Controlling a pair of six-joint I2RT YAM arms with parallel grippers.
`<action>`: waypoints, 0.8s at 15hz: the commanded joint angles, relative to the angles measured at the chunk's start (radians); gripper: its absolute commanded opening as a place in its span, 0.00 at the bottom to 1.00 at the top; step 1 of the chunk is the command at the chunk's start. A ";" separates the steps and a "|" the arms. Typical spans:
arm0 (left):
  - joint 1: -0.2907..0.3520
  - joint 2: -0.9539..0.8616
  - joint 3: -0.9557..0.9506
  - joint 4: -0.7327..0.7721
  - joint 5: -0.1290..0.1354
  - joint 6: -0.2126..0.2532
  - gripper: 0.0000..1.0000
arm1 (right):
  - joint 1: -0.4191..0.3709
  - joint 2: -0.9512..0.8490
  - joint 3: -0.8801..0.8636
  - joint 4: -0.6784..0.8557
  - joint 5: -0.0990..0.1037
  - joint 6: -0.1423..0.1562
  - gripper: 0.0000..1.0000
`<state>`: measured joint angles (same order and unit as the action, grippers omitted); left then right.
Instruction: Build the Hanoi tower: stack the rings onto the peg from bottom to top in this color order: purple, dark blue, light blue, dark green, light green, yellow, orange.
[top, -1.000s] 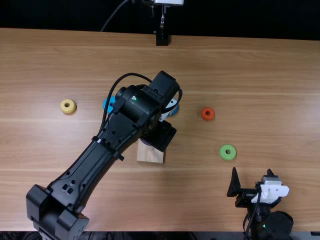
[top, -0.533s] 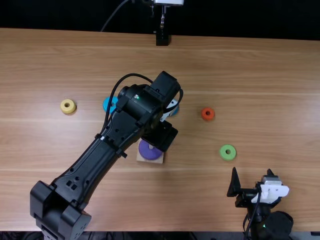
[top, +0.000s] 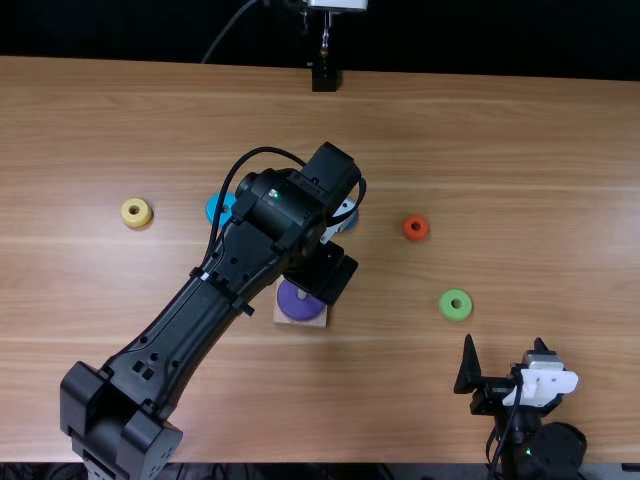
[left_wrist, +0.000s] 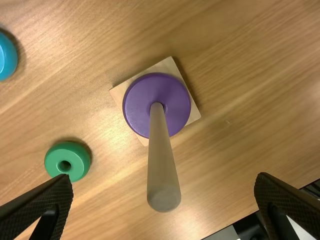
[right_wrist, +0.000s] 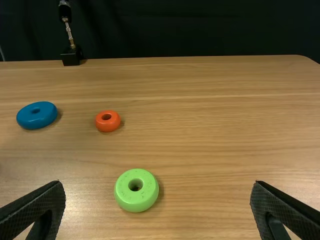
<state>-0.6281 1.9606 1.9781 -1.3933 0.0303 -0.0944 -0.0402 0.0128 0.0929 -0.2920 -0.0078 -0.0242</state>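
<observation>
Plainly, a smooth, round purple ring (left_wrist: 140, 110) around a cylindrical peg (left_wrist: 162, 165).
Near the peg, left gripper (top: 322, 272) released, fingers (left_wrist: 50, 200) textured; well apart, right gripper (top: 504, 343) released.

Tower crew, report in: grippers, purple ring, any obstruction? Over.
Left gripper open above base, empty. Right gripper open, empty. Purple ring on base, around peg. Dark green ring near base, not blocking.

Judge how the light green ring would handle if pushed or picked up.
The light green ring would probably keep its shape when squeezed, as its wall looks thick and solid. Lying flat on the table, it would likely slide rather than roll if pushed. Its smooth, rounded rim might slip a little under an off-centre grip.
</observation>
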 joint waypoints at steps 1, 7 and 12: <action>0.010 0.004 0.041 -0.006 -0.003 -0.009 1.00 | -0.013 -0.013 -0.078 -0.037 0.000 0.002 1.00; 0.097 -0.085 0.136 0.000 -0.005 -0.007 1.00 | -0.013 -0.013 -0.078 -0.037 0.000 0.002 1.00; 0.358 -0.348 -0.068 0.105 -0.003 -0.007 1.00 | -0.013 -0.013 -0.078 -0.037 0.000 0.002 1.00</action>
<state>-0.2733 1.6184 1.9427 -1.2694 0.0265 -0.0948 -0.0402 0.0128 0.0929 -0.2924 -0.0078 -0.0242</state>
